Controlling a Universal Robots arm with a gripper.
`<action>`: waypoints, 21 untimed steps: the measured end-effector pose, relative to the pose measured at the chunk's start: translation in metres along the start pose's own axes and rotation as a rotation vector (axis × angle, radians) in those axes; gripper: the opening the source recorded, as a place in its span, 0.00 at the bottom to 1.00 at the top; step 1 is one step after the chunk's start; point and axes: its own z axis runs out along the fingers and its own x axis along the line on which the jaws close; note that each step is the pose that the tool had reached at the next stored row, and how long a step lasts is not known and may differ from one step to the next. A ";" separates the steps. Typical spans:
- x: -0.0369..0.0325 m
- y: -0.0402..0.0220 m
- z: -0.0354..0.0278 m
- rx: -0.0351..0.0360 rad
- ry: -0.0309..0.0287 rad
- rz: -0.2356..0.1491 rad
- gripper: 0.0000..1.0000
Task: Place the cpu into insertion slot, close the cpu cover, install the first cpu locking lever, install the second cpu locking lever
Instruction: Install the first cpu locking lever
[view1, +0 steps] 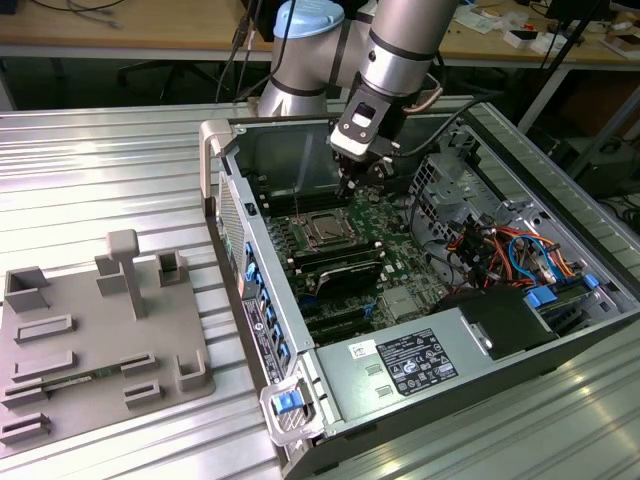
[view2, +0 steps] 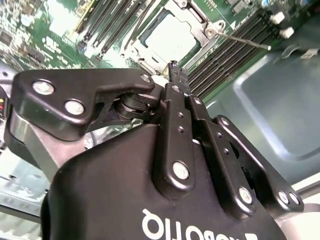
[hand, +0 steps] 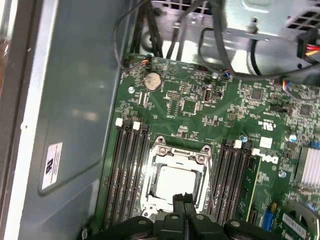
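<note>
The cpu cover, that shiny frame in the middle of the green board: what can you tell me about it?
The cpu cover is a thin, silvery metal frame, square with a hollow middle. It lies flat and closed on the green circuit board, between rows of long black memory slots. The pale grey top of the cpu shows through its opening. The robot's hand, fingers shut, hangs over one edge; whether it touches the frame cannot be told.
</note>
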 end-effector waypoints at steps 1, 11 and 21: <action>0.0000 0.0000 0.0000 0.0002 -0.0005 -0.017 0.11; 0.0000 0.0000 0.0000 0.0022 -0.0072 -0.239 0.11; 0.0025 -0.0101 0.0004 0.0024 -0.0086 -0.327 0.11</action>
